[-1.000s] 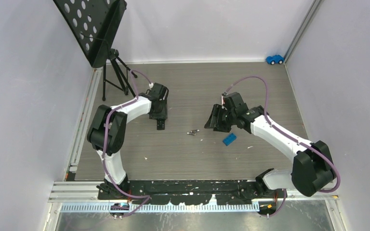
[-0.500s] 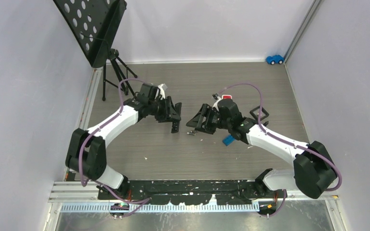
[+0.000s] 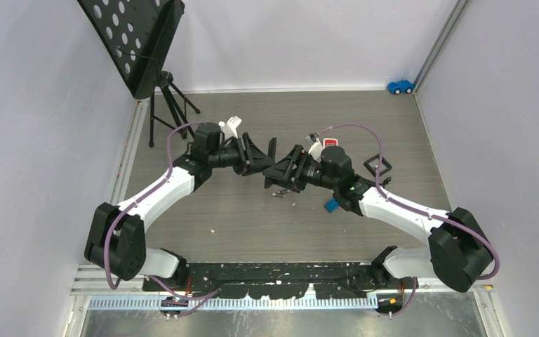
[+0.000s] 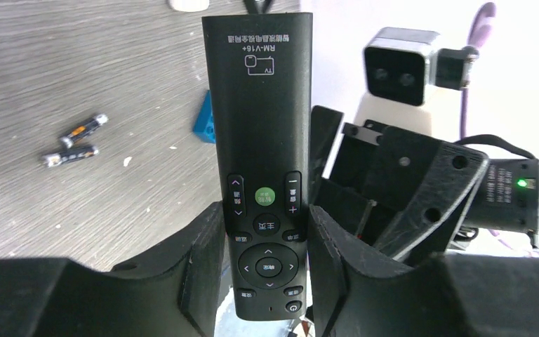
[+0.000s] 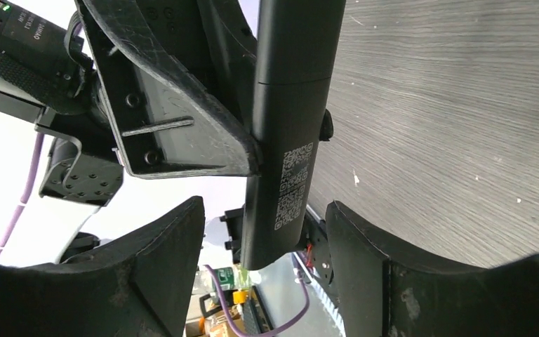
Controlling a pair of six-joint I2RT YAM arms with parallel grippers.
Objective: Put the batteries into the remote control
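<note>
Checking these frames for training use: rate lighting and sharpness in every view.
Top external: even soft light, sharp, though the thin dark silver-ended batteries are barely resolved. Left wrist: the slim black plastic remote control is crisp, print legible; background at right blown white. Right wrist: remote's back sharp, lower left overexposed.

Remote control (image 4: 258, 140) — far end reads "RM-V16+", with a "TV" symbol just beneath.
</note>
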